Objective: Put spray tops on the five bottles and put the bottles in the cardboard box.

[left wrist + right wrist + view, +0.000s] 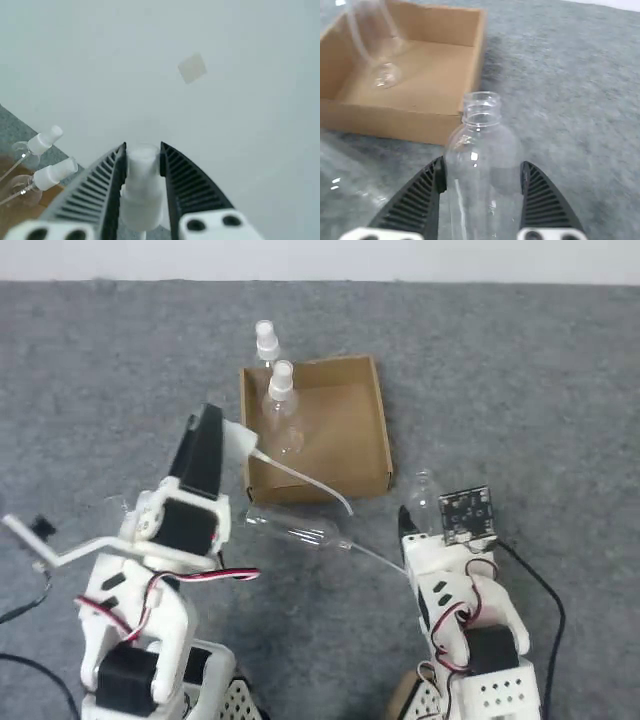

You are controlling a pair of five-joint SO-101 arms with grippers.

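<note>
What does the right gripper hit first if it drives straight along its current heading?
Probably the grey carpet: the right gripper, shut on the uncapped bottle, aims just beside the cardboard box. Depth unclear, so it might clip it.

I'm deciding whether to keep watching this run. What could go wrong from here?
1. The spray top in the left end effector trails a long dip tube across the cardboard box front wall; it may snag there.
2. The open bottle in the right end effector has a narrow neck, so the curved tube could miss it.
3. The lying bottle between the arms might get knocked and roll.
</note>
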